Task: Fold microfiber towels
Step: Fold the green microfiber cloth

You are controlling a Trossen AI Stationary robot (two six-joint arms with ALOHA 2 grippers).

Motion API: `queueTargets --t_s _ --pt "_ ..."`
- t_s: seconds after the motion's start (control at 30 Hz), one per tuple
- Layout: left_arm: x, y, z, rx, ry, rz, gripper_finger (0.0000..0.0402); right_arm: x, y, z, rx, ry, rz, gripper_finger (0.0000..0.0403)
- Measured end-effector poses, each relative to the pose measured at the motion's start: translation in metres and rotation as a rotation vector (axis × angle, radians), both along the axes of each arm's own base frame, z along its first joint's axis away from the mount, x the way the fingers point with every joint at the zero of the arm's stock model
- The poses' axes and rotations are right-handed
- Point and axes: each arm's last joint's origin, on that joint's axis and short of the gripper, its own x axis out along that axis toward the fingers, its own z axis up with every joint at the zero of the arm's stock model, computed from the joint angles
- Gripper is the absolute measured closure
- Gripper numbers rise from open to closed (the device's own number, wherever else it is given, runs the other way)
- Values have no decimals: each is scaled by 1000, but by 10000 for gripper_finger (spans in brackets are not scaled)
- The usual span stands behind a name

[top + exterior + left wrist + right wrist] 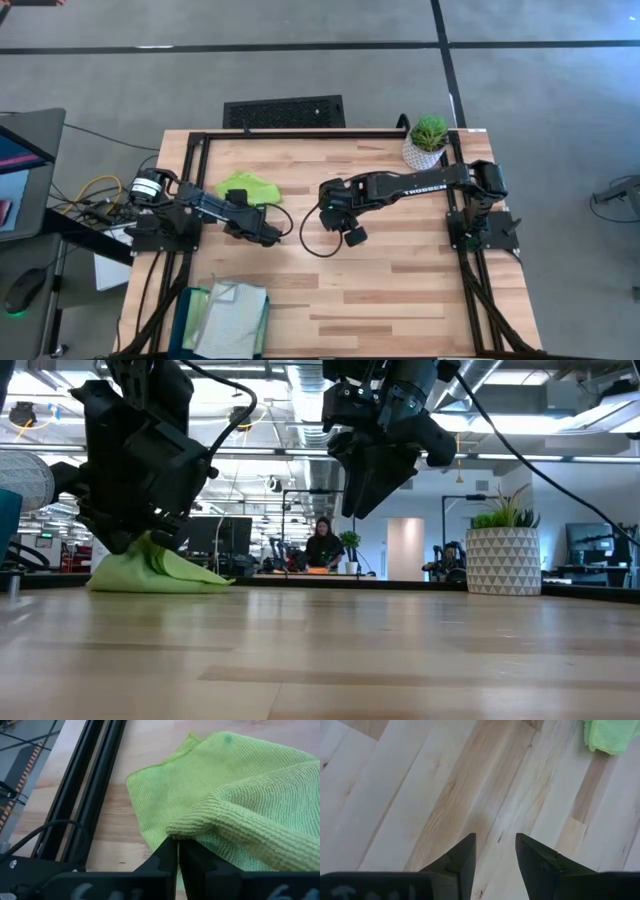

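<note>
Your lime green towel (248, 187) lies crumpled on the desk (400, 280), left of centre in the high view. The left claw (177, 851) is shut on a thin fold at its edge; that pinch could slip, or drag the cloth into a tighter heap. The left arm reaches low from the desk's left side. The right claw (495, 851) hangs empty, parted, over bare wood mid-frame.
</note>
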Motion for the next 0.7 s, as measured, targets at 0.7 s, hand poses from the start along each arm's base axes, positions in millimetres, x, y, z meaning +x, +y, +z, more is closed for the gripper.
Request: queueTargets --t_s 0.7 --pt "-3 -1 55 -37 81 -57 304 12 -22 6 -2 -146 -59 241"
